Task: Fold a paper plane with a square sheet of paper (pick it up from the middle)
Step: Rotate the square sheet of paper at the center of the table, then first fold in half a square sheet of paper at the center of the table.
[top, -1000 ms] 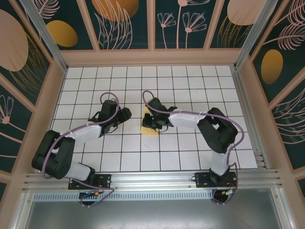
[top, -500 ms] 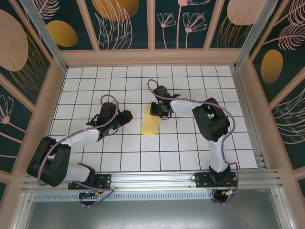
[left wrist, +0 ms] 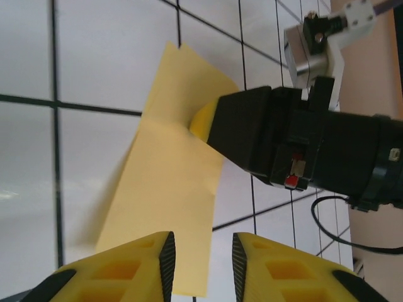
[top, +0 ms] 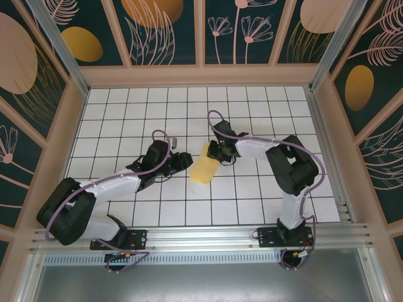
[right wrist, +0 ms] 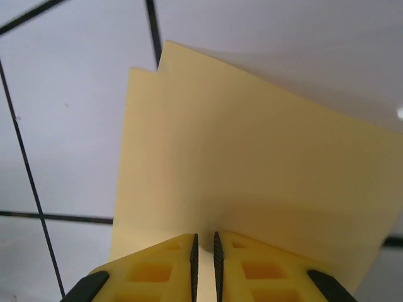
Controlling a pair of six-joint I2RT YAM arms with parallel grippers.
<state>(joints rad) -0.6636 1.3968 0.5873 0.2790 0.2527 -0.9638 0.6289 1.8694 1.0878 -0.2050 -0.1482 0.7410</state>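
Note:
The square sheet of paper (top: 203,168) is pale yellow and folded over into a long strip, near the middle of the white grid table. My right gripper (top: 216,153) is slightly open, pressing on its far end, and in the right wrist view the paper (right wrist: 252,170) spreads out beyond those jaws (right wrist: 204,251). My left gripper (top: 187,161) is just left of the strip's near end. In the left wrist view its jaws (left wrist: 203,264) stand open, with the paper's (left wrist: 170,182) near corner and long edge showing in the gap. The right gripper's (left wrist: 203,121) black body reaches in from the right.
The white tiled table (top: 252,201) is boxed in by a wooden frame (top: 201,75) at the back and both sides. An aluminium rail (top: 201,236) runs along the near edge by the arm bases.
My left arm has swung right up to the paper, its jaws narrowing. The right gripper has shifted right and back, still pressing on the paper, which now bows up off the table.

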